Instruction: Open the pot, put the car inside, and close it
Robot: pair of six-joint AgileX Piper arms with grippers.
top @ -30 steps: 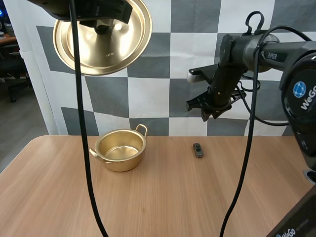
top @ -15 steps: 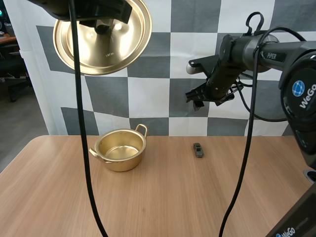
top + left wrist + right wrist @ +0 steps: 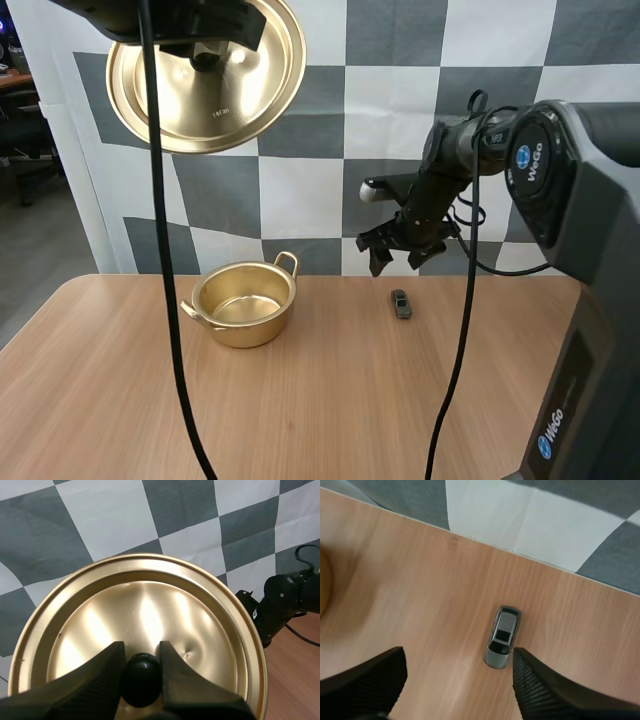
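Note:
A gold pot (image 3: pixel 243 303) stands open on the wooden table, left of centre. Its gold lid (image 3: pixel 207 72) hangs high above it, held by my left gripper (image 3: pixel 208 55), whose fingers are shut on the black knob (image 3: pixel 141 679). A small grey toy car (image 3: pixel 401 303) lies on the table to the right of the pot. My right gripper (image 3: pixel 398 256) hovers open just above and behind the car. In the right wrist view the car (image 3: pixel 502 636) lies on the wood between the spread fingers (image 3: pixel 540 692), near the table's far edge.
The wooden table (image 3: pixel 330 400) stretches wide in front of the pot and the car. Its far edge runs right behind both. My right arm (image 3: pixel 470 145) reaches in from the right at mid height.
My right gripper has swung left and come down, from high beside the backdrop to just above the car. The lid and the left gripper have stayed where they were.

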